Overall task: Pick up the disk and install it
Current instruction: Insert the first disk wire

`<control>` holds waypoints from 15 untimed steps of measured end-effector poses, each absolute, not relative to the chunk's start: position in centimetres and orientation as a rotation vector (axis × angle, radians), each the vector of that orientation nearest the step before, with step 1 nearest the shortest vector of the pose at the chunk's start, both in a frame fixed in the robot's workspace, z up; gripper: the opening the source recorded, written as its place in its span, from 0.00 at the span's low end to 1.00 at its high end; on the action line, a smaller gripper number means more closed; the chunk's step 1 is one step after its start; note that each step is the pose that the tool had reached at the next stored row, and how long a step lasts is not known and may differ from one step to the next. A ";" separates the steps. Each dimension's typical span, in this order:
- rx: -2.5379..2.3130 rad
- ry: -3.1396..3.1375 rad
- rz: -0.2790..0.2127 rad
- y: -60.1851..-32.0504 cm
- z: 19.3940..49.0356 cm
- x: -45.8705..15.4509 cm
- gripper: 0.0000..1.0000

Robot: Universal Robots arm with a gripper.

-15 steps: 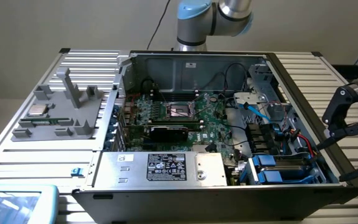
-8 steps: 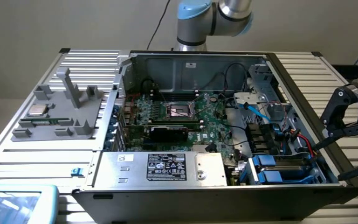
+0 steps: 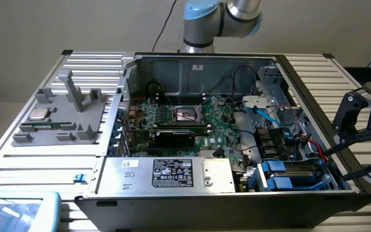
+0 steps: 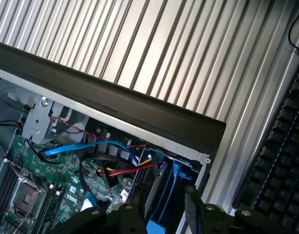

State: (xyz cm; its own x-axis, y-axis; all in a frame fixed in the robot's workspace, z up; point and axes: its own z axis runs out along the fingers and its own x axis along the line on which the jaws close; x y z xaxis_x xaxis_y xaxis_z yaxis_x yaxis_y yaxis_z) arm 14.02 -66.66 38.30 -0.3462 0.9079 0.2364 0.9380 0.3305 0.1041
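Disk, in its blue carrier frame, looks seated in the drive bay at the near corner of the open computer case, on the exterior view's right. It seems borne by the bay's rails rather than by any grip. A second blue frame sits just behind it. Just beside the bay, above the case wall, hangs the hand, fingers apart and empty. Farther in lie a blue cable and the motherboard, exposed for access.
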 end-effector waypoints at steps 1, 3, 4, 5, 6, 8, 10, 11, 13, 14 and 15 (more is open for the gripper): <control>-1.710 -2.448 -0.340 -66.7 38.2 14.0 0.44; -1.709 -2.447 -0.347 -66.8 37.9 14.0 0.44; -1.708 -2.447 -0.350 -66.8 37.8 14.0 0.44; -1.708 -2.447 -0.353 -66.8 37.6 14.0 0.44; -1.707 -2.446 -0.355 -66.8 37.5 14.0 0.44; -1.706 -2.445 -0.361 -66.9 37.2 14.0 0.44; -1.698 -2.447 -0.367 -66.9 37.0 14.0 0.44; -1.692 -2.450 -0.369 -66.9 36.9 14.0 0.44; -1.673 -2.460 -0.372 -66.9 36.6 14.0 0.44; -1.667 -2.463 -0.372 -66.9 36.6 14.0 0.44; -1.667 -2.463 -0.372 -66.9 36.6 14.0 0.44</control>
